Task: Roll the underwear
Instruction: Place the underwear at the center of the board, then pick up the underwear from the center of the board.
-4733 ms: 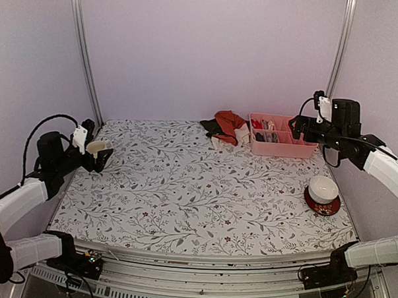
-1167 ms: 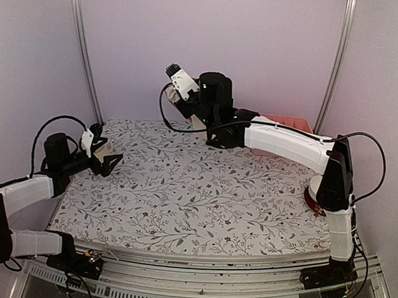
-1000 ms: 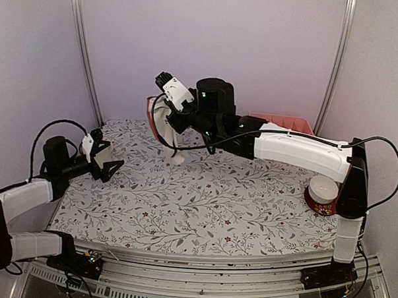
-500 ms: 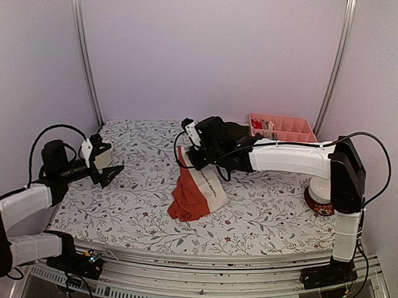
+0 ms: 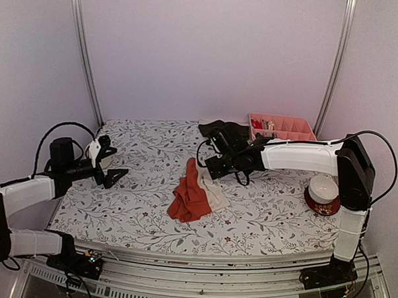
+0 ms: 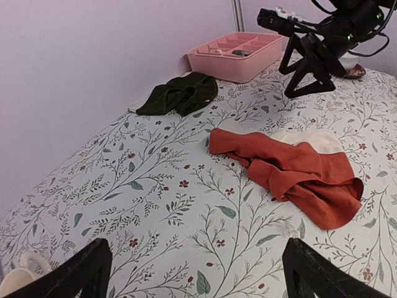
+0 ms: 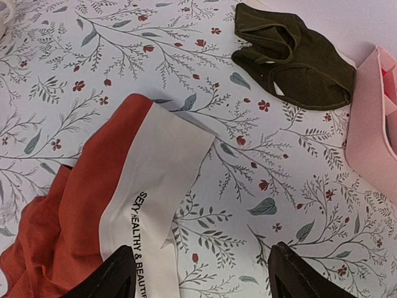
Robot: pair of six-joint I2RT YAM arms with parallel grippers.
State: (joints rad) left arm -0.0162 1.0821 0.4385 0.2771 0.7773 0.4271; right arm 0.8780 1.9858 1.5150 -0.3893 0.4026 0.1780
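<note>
My right jaws stand spread and empty just over the table (image 5: 143, 219), near the banded end of the rust-red underwear (image 5: 189, 200). I judge it lies mid-table so both arms can reach it for rolling. My left jaws, also spread wide with nothing in them, hover well apart from it. The garment lies crumpled, with a whitish lettered band showing. The dark olive pair (image 7: 291, 56) sits near the pink tray (image 5: 286, 124).

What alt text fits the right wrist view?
Rust-red underwear with a wide white waistband printed in black lies crumpled at lower left on a floral tablecloth, in front of the open, empty right gripper. Dark olive underwear lies farther back, beside the edge of a pink tray at right.
</note>
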